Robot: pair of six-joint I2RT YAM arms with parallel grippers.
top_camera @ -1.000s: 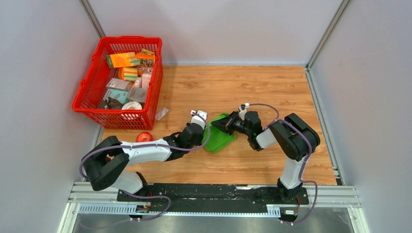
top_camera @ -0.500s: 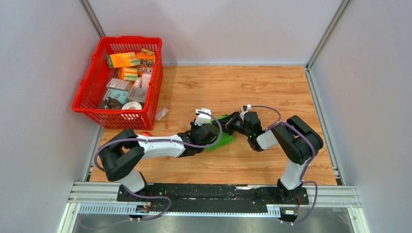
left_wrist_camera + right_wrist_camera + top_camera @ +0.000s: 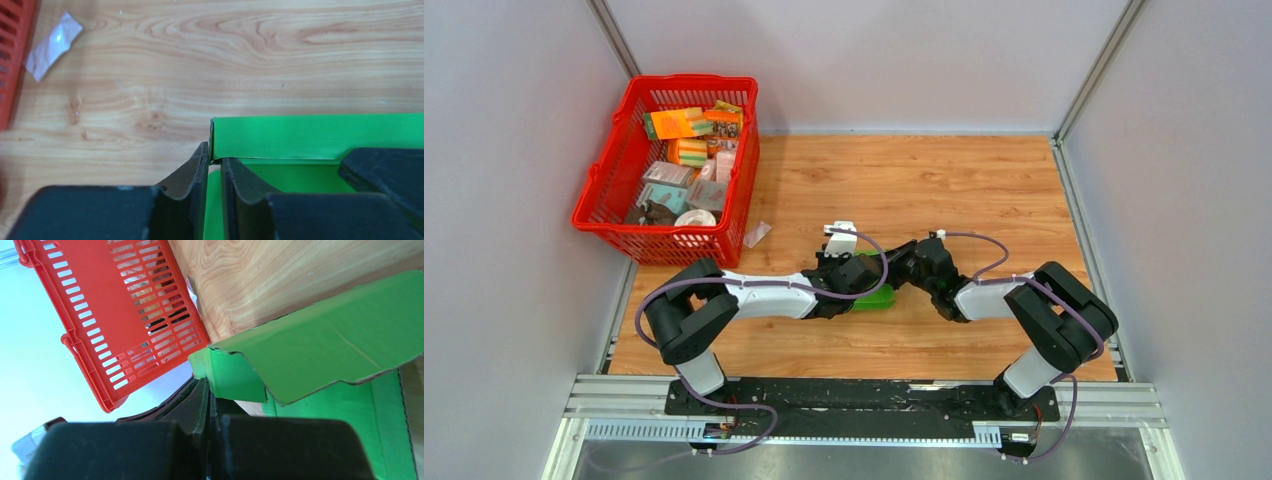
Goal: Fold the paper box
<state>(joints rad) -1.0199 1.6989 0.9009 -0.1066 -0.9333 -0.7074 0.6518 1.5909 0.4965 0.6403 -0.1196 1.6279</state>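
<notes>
The paper box [image 3: 876,298] is bright green card, partly folded, lying at the middle of the wooden table. In the left wrist view one long wall [image 3: 320,136] stands upright, with the green floor below it. My left gripper [image 3: 214,159] is nearly closed, with a green side flap in the narrow gap at the wall's left corner. My right gripper [image 3: 210,390] is shut on a small green flap, under a raised jagged-edged panel [image 3: 325,340]. In the top view the left gripper [image 3: 871,283] and right gripper [image 3: 904,268] meet over the box and hide most of it.
A red basket [image 3: 669,170] full of small packages stands at the back left; it also shows in the right wrist view [image 3: 125,315]. A clear plastic wrapper [image 3: 757,234] lies beside it, also visible in the left wrist view [image 3: 52,45]. Grey walls close in three sides.
My left arm has reached right to the box. My right gripper has moved slightly sideways with its flap. The green card now shows smaller and more folded up.
</notes>
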